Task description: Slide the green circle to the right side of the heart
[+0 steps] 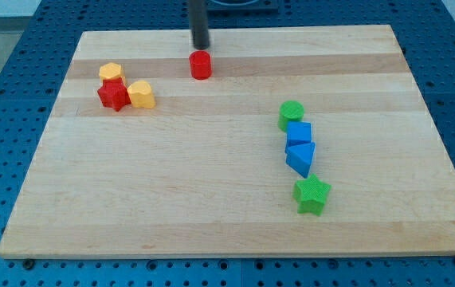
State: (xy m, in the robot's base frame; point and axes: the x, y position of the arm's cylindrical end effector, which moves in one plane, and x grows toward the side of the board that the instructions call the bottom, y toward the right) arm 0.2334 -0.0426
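Note:
The green circle point(292, 115) lies right of the board's middle, at the top of a short column of blocks. The yellow heart point(141, 94) lies at the view's upper left, touching a red star point(113, 96) on its left. My tip point(202, 46) is near the view's top edge, just above a red cylinder point(201, 65). It is far up and to the left of the green circle, and up and to the right of the heart.
A yellow hexagon point(111, 72) sits just above the red star. Below the green circle come a blue cube point(299, 132), a blue triangle point(300, 157) and a green star point(312, 194). The wooden board point(211, 223) rests on a blue perforated table.

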